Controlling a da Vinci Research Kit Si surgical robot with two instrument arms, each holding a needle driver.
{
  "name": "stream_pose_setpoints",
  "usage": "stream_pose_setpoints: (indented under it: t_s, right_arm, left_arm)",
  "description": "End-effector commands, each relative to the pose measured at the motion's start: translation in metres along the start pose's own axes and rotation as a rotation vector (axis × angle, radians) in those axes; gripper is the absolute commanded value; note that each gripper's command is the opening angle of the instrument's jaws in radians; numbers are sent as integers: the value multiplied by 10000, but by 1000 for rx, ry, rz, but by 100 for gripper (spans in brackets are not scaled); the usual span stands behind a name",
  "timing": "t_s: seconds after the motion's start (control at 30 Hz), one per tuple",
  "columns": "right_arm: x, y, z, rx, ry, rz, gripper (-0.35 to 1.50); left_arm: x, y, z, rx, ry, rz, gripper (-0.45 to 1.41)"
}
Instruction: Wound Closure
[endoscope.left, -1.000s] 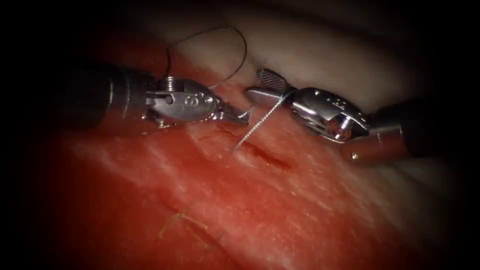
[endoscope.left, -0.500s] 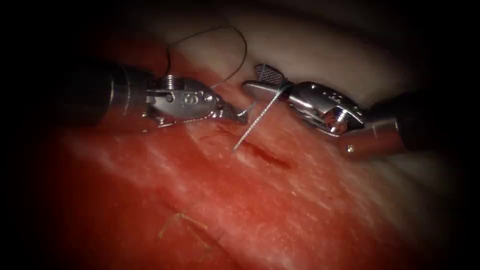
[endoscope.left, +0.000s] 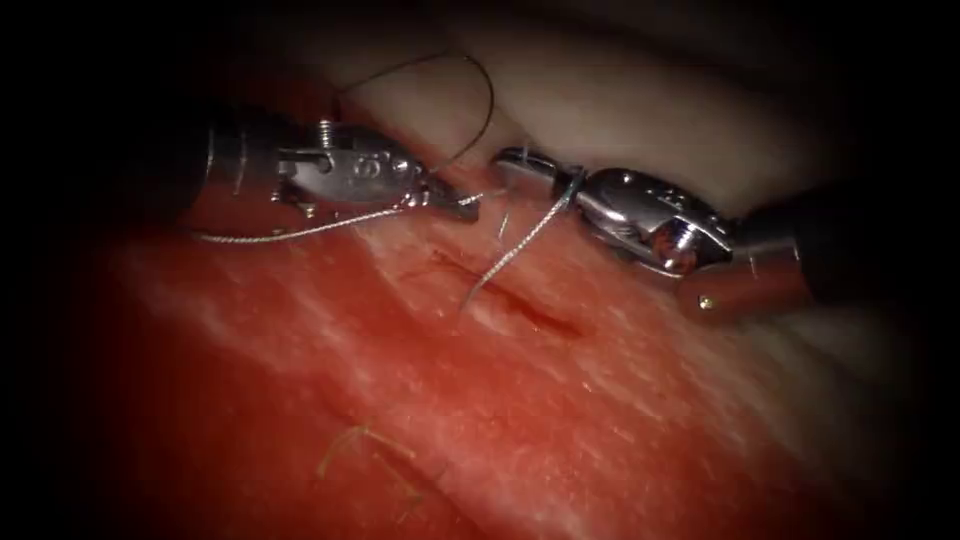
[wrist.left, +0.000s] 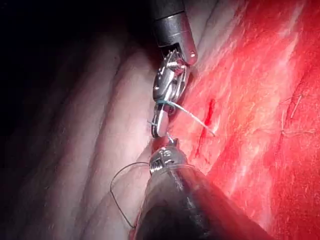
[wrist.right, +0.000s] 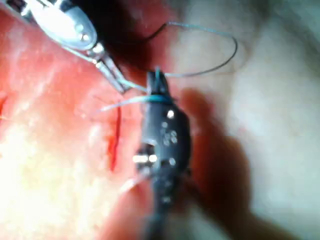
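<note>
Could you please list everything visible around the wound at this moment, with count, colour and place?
tissue: one, red with pale fat above, under both tools.
cut: one, dark red slit, centre of the tissue.
needle: none clearly seen; a pale strand of thread is looped round the right tool's jaws and runs down to the cut.
thread: one, dark, looping over the pale fat above the left tool; a lighter strand trails left below that tool.
cut ends of thread: a few, yellowish, on the tissue left of the cut.
left tool: one, silver, left of the cut, shut on the thread.
right tool: one, silver, right of the cut, shut, with thread wrapped round its jaws.
</note>
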Motion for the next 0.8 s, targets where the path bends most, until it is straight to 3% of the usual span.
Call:
stream_pose_setpoints:
  t_s: [0.03, 0.2, 0.4, 0.8]
  right_arm:
    - [-8, -12, 1, -8, 12, -33, -35]
    - [-15, -49, -7, -60, 41, -198, -35]
    - [-32, -67, -7, -43, 10, -214, -35]
    - [-39, -116, -37, -7, -11, -211, -35]
  left_arm:
    - [-3, -9, 8, -3, -9, -12, -45]
    - [-24, -67, 15, 2, -39, -72, -45]
    - [-38, -108, 25, 11, -41, -91, -45]
    - [-40, -133, 27, 14, -41, -104, -45]
